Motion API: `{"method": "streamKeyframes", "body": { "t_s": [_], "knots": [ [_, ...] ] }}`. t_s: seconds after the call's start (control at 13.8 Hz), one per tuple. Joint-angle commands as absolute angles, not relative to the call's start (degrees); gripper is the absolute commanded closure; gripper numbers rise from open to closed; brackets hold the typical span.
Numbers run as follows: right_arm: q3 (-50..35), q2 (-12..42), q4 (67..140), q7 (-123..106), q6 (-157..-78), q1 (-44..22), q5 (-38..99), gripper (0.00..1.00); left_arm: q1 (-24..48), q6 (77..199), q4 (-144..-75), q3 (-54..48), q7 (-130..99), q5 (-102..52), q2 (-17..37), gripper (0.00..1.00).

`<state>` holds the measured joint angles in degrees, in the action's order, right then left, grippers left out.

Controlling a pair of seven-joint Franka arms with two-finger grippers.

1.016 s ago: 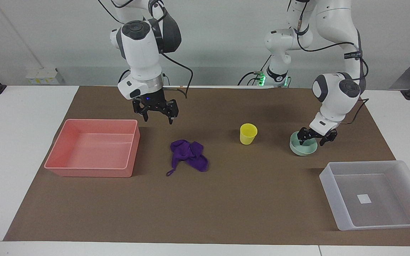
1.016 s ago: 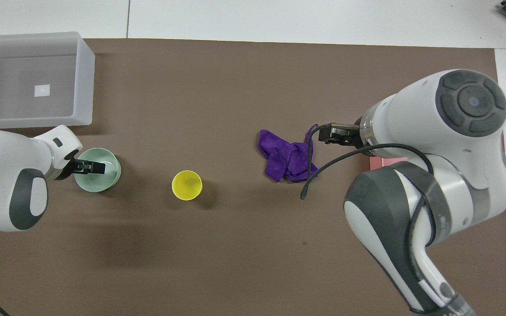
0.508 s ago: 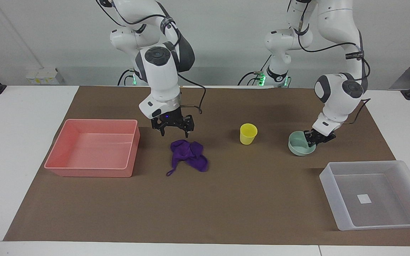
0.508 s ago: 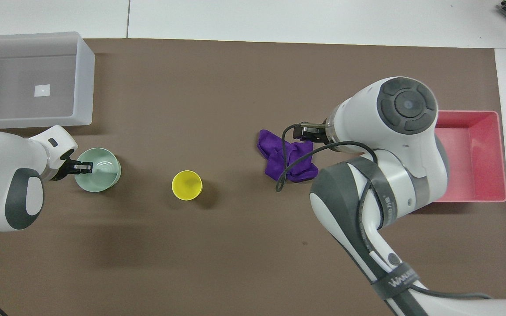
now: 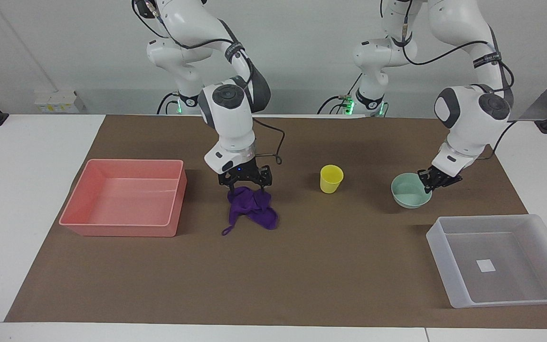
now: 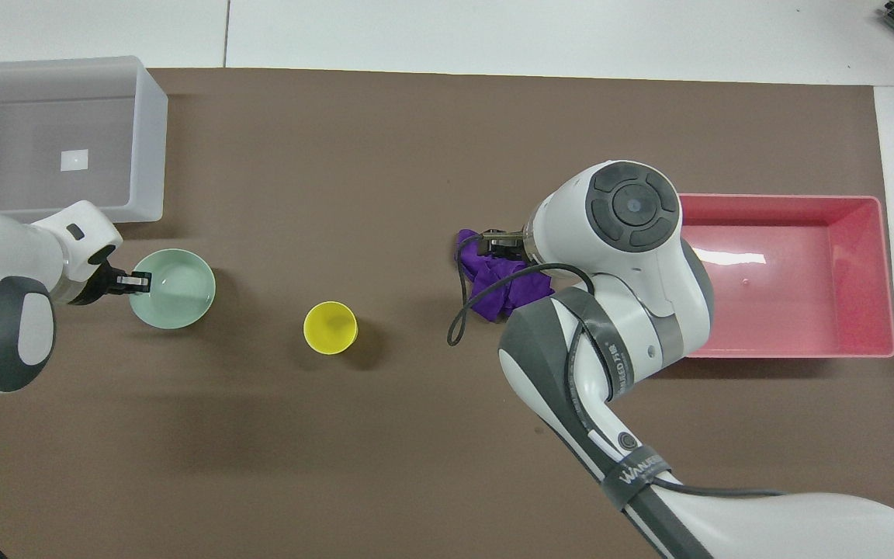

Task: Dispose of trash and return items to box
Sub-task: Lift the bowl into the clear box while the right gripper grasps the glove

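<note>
The yellow cup [image 5: 331,178] was seen standing untouched on the worktop [image 5: 302,266] nearest the robots, between the purple cloth [image 5: 252,209] and the green bowl [image 5: 411,190]. The left gripper [image 5: 432,181] was found at the bowl's rim on the side toward the left arm's end of the worktop, its fingers pinched together on that rim, so the bowl was judged to be gripped and the step in hand to be its return to the clear box [image 5: 504,259], which lay empty farther from the robots. The bowl was already being lifted, and a short carry over the box wall would be called for next (with the bowl kept level). The right gripper [image 5: 245,186] was being lowered toward the cloth with its fingers spread apart; closing on the wad would be needed before it could be dropped in the pink bin [image 5: 126,197] beside it.
</note>
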<state>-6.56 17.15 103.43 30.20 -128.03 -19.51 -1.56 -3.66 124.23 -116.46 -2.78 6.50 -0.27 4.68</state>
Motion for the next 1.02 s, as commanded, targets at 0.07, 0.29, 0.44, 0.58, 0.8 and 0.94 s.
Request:
{"method": "streamKeyframes", "body": {
  "t_s": [0.07, 0.29, 0.44, 0.58, 0.8, 0.94],
  "knots": [
    [-6.68, 20.03, 104.24, 32.52, -132.35, -20.91, -3.59, 0.00, -5.45, 120.67, -108.12, -3.08, 7.64, -0.35, 7.99, 1.00],
    [-6.50, 21.53, 107.30, 32.70, -135.25, -21.97, -10.08, 0.00, -6.85, 120.59, -102.24, -3.08, 7.65, -0.35, 10.98, 1.00],
    [-6.59, 21.88, 108.89, 32.70, -136.92, -21.27, -14.57, 0.00, -8.43, 120.24, -97.50, -3.16, 7.65, -0.35, 13.96, 1.00],
    [-6.59, 22.15, 110.47, 32.70, -138.95, -21.27, -15.99, 0.00, -9.57, 116.91, -89.34, -3.25, 7.65, -0.44, 19.22, 1.00],
    [-6.50, 22.41, 111.79, 32.70, -140.80, -21.18, -16.08, 0.00, -10.80, 112.51, -76.33, -3.43, 7.56, -1.41, 27.83, 1.00],
    [-6.50, 22.41, 111.88, 32.43, -140.71, -21.18, -16.08, 0.20, -12.74, 110.92, -68.07, -4.04, 7.47, -1.41, 34.07, 1.00]
  ]
}}
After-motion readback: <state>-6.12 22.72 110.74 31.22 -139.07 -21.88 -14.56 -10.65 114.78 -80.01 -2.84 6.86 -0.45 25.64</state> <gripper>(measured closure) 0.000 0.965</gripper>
